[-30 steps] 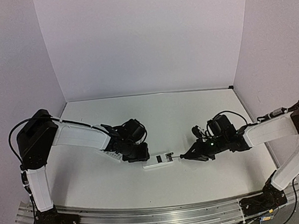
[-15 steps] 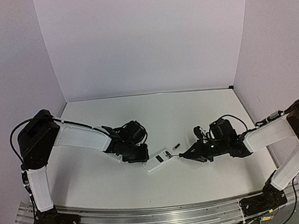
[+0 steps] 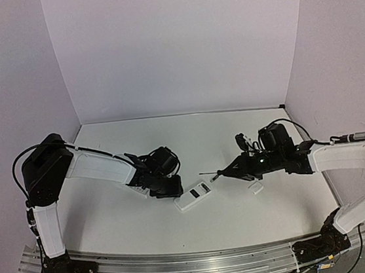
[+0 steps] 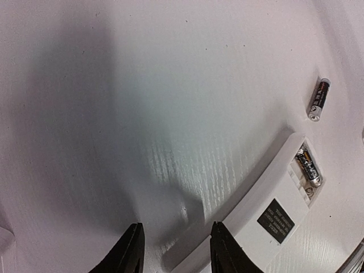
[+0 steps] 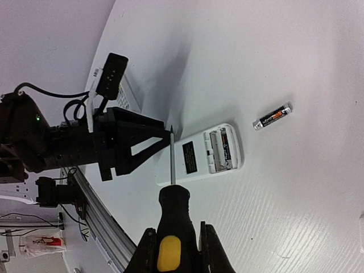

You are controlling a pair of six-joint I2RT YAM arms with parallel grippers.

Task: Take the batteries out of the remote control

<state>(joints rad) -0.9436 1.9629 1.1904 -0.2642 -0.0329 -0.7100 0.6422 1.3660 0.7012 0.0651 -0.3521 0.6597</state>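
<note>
Remote control (image 5: 207,153) lies back-up on the table (image 4: 114,114), near centre and between the two arms. It's a short, broad white plastic slab with rounded corners and a black rectangular label mid-back. The battery bay at its far end is uncovered, a ribbed rectangular recess.

One battery (image 4: 307,166) sits in the bay, a small dark cylinder with a metallic end cap, lying crosswise. The loose battery (image 5: 272,116) is out on the table just beyond the bay end, apart from the remote. It has a dark wrap with an orange band and silver ends.

Left gripper (image 4: 173,250): matte black tapered fingers spread apart, low over the table at the remote's label end. The remote's corner reaches in by the fingertips. Contact is unclear from the wrist view, but it doesn't look clamped.

Right gripper (image 5: 177,256): clenched on the screwdriver (image 5: 172,207), which has a glossy black handle with a yellow oval inset and a thin steel shaft. The tip is raised, pointing toward the left arm, off the remote.

Small white square cover piece (image 3: 257,187) lies flat under the right arm, well apart from the remote.

Table surface is white with a faint woodgrain texture.
</note>
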